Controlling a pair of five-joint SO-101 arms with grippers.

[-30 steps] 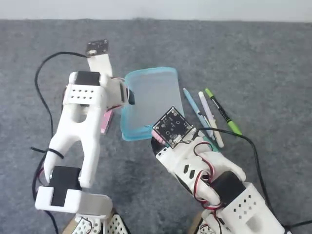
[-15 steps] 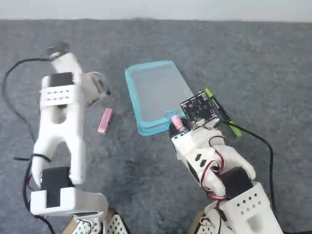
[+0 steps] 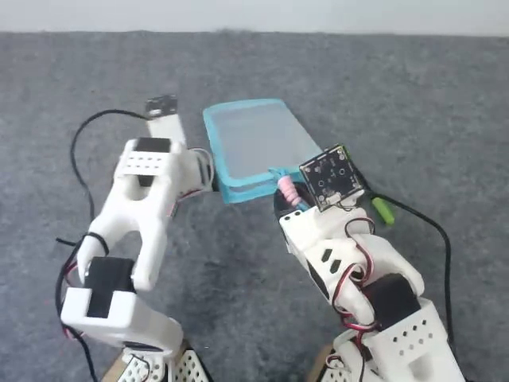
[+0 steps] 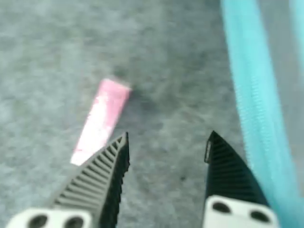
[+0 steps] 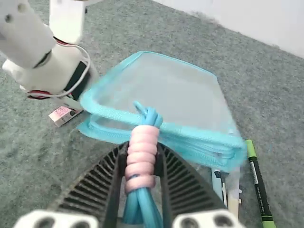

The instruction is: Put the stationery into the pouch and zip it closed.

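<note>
Pink pull cord [image 5: 141, 161] of the pouch [image 5: 173, 90] is clamped in the right claw [image 5: 140, 145]; left claw [image 4: 167, 140] stands open near an eraser [image 4: 101, 119].

We see a frosted pouch [image 3: 258, 147] edged turquoise, its pull [image 5: 141, 159] ribbed pink over blue, a pink eraser [image 4: 100, 121], a green-and-black pen [image 5: 257, 185], and a grey carpet [image 3: 429, 103].

Left wrist view: pink eraser [image 4: 102, 118] blurred, near end partly behind a finger of the left claw [image 4: 168, 135]; pouch [image 4: 256, 95] cut off at the edge. High view: right arm [image 3: 342, 255] covers the green pen [image 3: 382, 209] save one end. Right wrist view: pouch corner hides the far ends of the pale pens [image 5: 232, 202].
</note>
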